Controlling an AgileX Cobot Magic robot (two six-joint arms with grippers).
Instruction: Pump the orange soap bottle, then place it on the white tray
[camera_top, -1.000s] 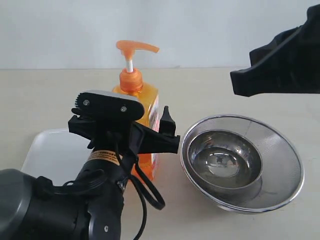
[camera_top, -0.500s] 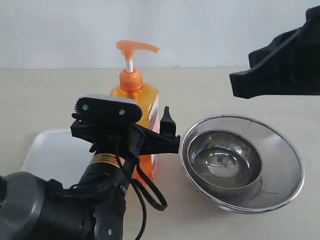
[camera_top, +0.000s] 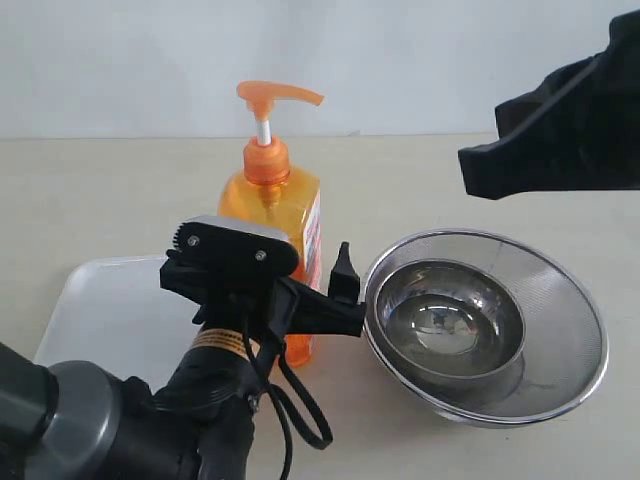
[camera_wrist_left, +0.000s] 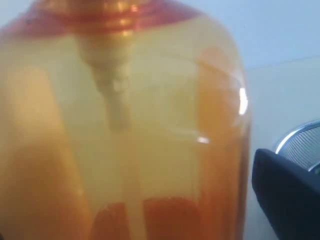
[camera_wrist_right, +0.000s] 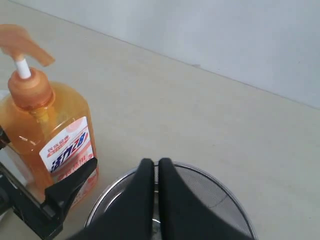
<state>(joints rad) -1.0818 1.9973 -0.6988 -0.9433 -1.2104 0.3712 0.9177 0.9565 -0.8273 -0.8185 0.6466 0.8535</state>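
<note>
Pale tabletop (camera_top: 100, 190) under both arms: the left gripper (camera_top: 300, 300) has its jaws spread wide, with the orange soap bottle (camera_top: 270, 200) upright between them. One finger (camera_wrist_left: 287, 190) seems just clear of the bottle's side. The white tray (camera_top: 100, 300) lies beside these jaws, while the right gripper (camera_wrist_right: 152, 172), jaws pressed together and empty, hangs above the steel mesh bowl (camera_top: 560, 300).

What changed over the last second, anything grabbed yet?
The left claw slid down the orange soap bottle and a little toward the mesh bowl. Its jaws are open on either side of the bottle's body, and no grip shows. The bottle seems nudged very slightly toward the bowl, pump head up as before. Unchanged: the right claw shut and raised near the bowl, the white tray and the bowl.
</note>
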